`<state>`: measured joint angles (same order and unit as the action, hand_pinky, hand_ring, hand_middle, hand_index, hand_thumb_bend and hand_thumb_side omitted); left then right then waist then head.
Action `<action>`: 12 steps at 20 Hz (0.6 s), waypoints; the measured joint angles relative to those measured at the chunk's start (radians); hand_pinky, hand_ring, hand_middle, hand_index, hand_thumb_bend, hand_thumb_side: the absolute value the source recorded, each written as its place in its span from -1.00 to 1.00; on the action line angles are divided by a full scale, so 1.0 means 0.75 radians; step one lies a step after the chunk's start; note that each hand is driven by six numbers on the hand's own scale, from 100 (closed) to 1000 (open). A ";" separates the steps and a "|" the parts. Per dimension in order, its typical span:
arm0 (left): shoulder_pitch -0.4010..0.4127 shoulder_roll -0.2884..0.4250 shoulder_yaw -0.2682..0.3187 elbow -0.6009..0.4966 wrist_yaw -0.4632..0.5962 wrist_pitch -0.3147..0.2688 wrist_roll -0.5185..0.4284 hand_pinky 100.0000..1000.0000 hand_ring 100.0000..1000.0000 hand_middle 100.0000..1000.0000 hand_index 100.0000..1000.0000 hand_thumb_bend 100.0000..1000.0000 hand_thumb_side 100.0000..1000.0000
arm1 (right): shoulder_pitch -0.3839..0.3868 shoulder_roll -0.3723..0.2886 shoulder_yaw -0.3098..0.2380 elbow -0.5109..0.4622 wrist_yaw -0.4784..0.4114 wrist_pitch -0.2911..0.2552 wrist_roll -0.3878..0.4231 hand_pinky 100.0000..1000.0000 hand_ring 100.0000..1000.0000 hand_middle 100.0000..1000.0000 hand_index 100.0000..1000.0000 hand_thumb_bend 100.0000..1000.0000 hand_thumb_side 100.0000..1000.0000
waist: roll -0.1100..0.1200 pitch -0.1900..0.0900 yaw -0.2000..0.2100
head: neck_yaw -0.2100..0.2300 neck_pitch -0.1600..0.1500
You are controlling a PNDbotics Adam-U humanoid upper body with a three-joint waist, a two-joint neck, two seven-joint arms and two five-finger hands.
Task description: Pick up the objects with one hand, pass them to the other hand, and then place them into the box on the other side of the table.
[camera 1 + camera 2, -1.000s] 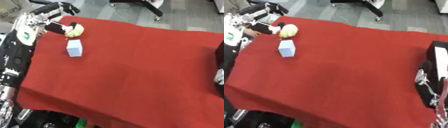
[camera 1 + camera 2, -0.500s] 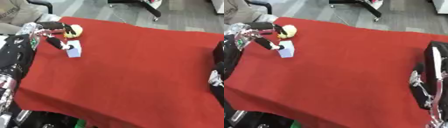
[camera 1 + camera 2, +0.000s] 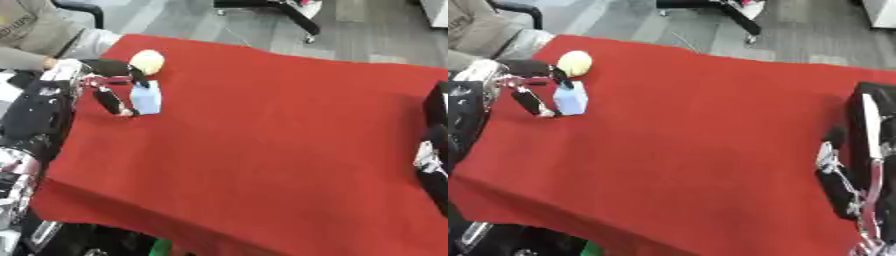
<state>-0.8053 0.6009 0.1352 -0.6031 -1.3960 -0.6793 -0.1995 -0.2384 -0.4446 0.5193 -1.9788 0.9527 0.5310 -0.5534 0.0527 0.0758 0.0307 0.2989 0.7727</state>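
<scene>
A pale blue block (image 3: pixel 146 99) stands on the red tablecloth (image 3: pixel 262 135) near its far left corner. Just behind it lies a yellowish round object (image 3: pixel 147 61). My left hand (image 3: pixel 94 82) reaches in from the left and straddles the block: the thumb (image 3: pixel 112 102) lies along its left side, and the fingers (image 3: pixel 122 70) pass between the block's top and the round object. The block rests on the cloth. My right hand (image 3: pixel 840 182) hangs at the right edge with relaxed fingers and holds nothing. A black box (image 3: pixel 872 117) shows just behind it.
A chair base with castors (image 3: pixel 293 10) stands on the grey floor beyond the table. The cloth's front edge runs askew along the bottom, with dark gear (image 3: pixel 79 240) below it at the lower left.
The camera has hardly moved. My left hand has come down from beside the round object to the blue block, its thumb and fingers now on either side.
</scene>
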 measured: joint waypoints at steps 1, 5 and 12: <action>0.005 -0.002 0.005 0.000 -0.002 0.002 0.023 0.65 0.48 0.48 0.71 -0.53 -0.43 | 0.000 0.000 0.000 0.000 0.000 0.000 0.000 0.26 0.88 0.57 0.77 -1.00 -0.68 | 0.000 0.000 -0.001 | -0.001 0.000; 0.007 -0.004 0.036 -0.025 0.030 -0.009 0.029 0.66 0.48 0.48 0.71 -0.57 -0.46 | 0.000 0.000 0.000 0.000 0.000 0.001 -0.001 0.26 0.88 0.57 0.78 -1.00 -0.68 | 0.000 0.000 0.000 | -0.002 0.000; 0.003 -0.003 0.057 -0.058 0.065 0.012 -0.115 0.76 0.64 0.68 0.88 -0.26 0.32 | 0.000 0.000 0.000 0.000 -0.010 0.002 -0.001 0.25 0.88 0.57 0.78 -1.00 -0.66 | 0.000 -0.001 0.001 | -0.002 0.000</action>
<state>-0.8031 0.5985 0.1778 -0.6465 -1.3471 -0.6703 -0.2858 -0.2384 -0.4446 0.5193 -1.9788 0.9449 0.5324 -0.5539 0.0524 0.0749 0.0316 0.2972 0.7727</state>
